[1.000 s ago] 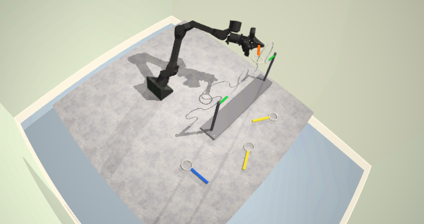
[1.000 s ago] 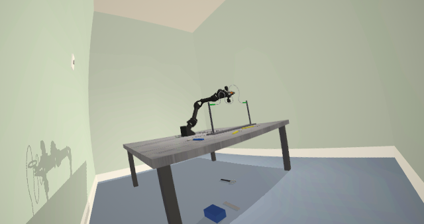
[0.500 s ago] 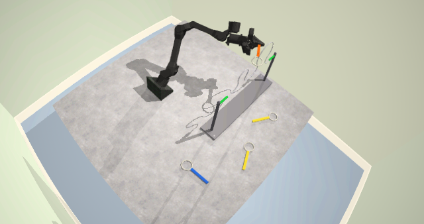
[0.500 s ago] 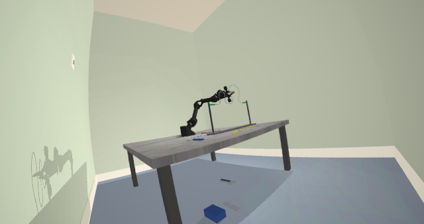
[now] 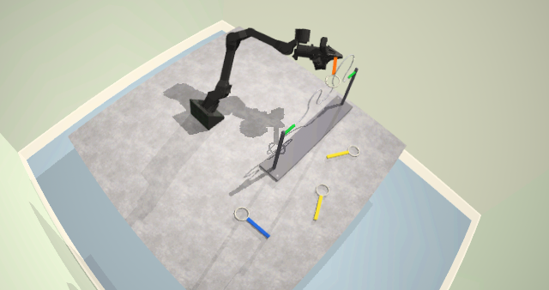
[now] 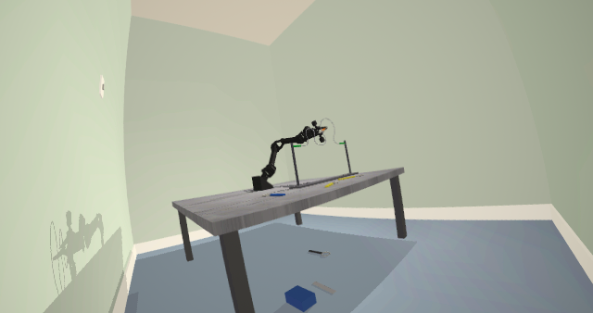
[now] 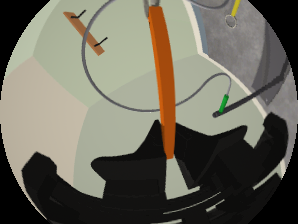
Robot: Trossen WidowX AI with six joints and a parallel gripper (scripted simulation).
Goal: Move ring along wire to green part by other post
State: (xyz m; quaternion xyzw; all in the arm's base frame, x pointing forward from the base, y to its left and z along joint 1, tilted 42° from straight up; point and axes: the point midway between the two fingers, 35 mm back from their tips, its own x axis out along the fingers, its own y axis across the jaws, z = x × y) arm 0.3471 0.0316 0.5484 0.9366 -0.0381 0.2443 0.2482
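The orange handle (image 5: 334,65) (image 6: 324,129) (image 7: 165,85) is held between the narrowed fingers of the gripper (image 5: 339,57) (image 6: 325,128) (image 7: 160,121). In the top view, it is held in the upper right of the frame, with the pale ring (image 5: 326,81) below it; the ring's opening is crossed by the thin grey wire (image 5: 308,106) (image 6: 334,130) (image 7: 84,55). Whether the wire is touched cannot be told.

In the top view, the ring is seen between the two green parts, nearer the upper-right green part (image 5: 352,74) than the central green part (image 5: 290,129). These are carried beside the upper-right post (image 5: 349,86) and the central post (image 5: 278,150), both set on a grey base plate (image 5: 313,133).

The gripper is reached out from the left by the black arm (image 5: 227,64) (image 6: 272,157), which is mounted on the table (image 5: 150,183) (image 6: 213,213). Two yellow handles (image 5: 337,154) (image 5: 318,208) with rings are laid at lower right of the base plate, and a blue handle (image 5: 258,227) (image 6: 277,194) with a ring near the bottom centre. In the exterior view, a blue block (image 6: 300,298) is seen on the floor, at the bottom centre.
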